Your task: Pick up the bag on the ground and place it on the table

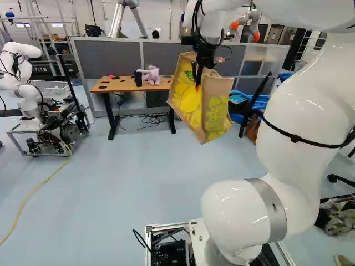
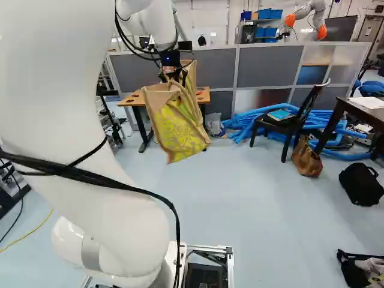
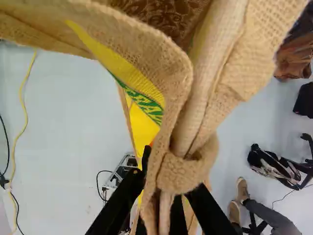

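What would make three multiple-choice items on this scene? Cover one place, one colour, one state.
1. Where is the toy?
A. On the floor
B. On the desk
C. On a shelf

2. What colour are the tubes heaped by the chair?
A. Blue
B. Green
C. Red

3. How does the gripper stand?
A. Open
B. Shut on nothing
C. Shut on the bag

1: B, the left base view shows it sitting on the desktop.
2: A, the right base view shows them plainly blue.
3: C, in the wrist view the fingers stand on two sides of the bag's cloth, and both base views show it hanging from them.
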You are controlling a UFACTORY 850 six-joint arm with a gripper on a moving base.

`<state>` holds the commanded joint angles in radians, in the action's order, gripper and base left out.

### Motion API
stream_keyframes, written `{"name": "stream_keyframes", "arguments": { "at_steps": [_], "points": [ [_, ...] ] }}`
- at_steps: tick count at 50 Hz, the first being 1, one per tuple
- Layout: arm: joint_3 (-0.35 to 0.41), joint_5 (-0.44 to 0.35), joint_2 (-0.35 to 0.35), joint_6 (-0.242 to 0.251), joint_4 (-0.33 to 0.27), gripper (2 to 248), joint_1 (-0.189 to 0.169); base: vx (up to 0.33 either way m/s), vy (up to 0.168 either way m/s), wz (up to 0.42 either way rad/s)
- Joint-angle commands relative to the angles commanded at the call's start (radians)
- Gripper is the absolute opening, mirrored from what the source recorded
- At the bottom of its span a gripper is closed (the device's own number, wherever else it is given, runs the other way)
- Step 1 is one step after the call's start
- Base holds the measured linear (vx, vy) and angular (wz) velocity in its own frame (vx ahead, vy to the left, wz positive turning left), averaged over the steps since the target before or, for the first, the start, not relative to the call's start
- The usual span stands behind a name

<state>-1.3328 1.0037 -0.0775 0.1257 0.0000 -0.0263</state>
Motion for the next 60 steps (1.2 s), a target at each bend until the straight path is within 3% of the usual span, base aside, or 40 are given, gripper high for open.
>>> {"name": "stream_keyframes", "arguments": {
  "at_steps": [34, 60],
  "points": [
    [-0.093, 0.092, 0.009, 0.0, 0.0, 22, 0.001, 0.0, 0.0, 0.0],
    [-0.104, 0.099, 0.006, 0.0, 0.0, 22, 0.001, 0.0, 0.0, 0.0]
  ]
}}
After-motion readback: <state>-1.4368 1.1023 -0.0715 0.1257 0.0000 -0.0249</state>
